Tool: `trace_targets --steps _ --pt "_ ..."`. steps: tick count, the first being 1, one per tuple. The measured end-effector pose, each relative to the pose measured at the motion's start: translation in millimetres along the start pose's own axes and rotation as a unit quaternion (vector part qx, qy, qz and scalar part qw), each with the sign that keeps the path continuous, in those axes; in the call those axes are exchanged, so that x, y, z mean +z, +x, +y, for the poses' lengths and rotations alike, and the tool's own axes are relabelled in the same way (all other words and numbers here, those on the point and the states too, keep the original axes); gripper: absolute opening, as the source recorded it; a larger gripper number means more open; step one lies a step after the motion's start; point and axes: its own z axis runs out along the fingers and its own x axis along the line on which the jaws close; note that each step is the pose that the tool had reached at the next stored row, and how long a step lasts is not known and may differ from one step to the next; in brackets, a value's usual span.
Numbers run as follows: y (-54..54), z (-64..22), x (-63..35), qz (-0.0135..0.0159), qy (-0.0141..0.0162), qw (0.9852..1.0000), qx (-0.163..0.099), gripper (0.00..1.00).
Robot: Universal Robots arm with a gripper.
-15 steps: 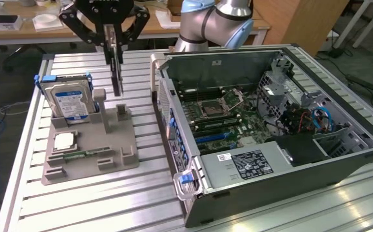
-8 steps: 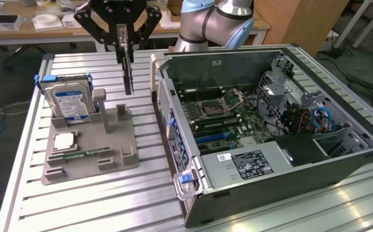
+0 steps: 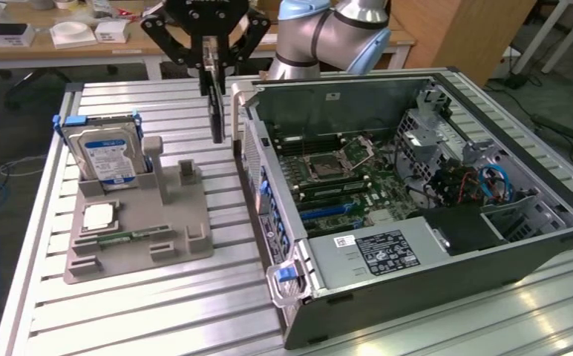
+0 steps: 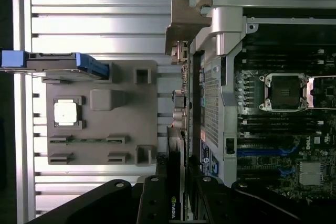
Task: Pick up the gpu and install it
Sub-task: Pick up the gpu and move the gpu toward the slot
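One open computer case [image 3: 416, 297] lay on the slatted metal surface [image 3: 168, 311], toward the exterior view's right. Beside it, toward the left edge in that view, one grey holder [image 3: 182, 245] carried one square processor chip [image 3: 99, 216], one green memory stick [image 3: 126, 238] and, farther back, one upright hard drive [image 3: 105, 156]. Toward the far edge, the single black pincer [image 3: 212, 63] was clamped on the one gpu [image 3: 216, 104], hanging it on edge in the air between holder and case.
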Motion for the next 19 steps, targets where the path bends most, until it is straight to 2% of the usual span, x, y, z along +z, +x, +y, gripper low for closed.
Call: trace_targets --steps 19 --pt "-51.6 1.1 -0.8 0.0002 0.0 1.0 0.0 0.26"
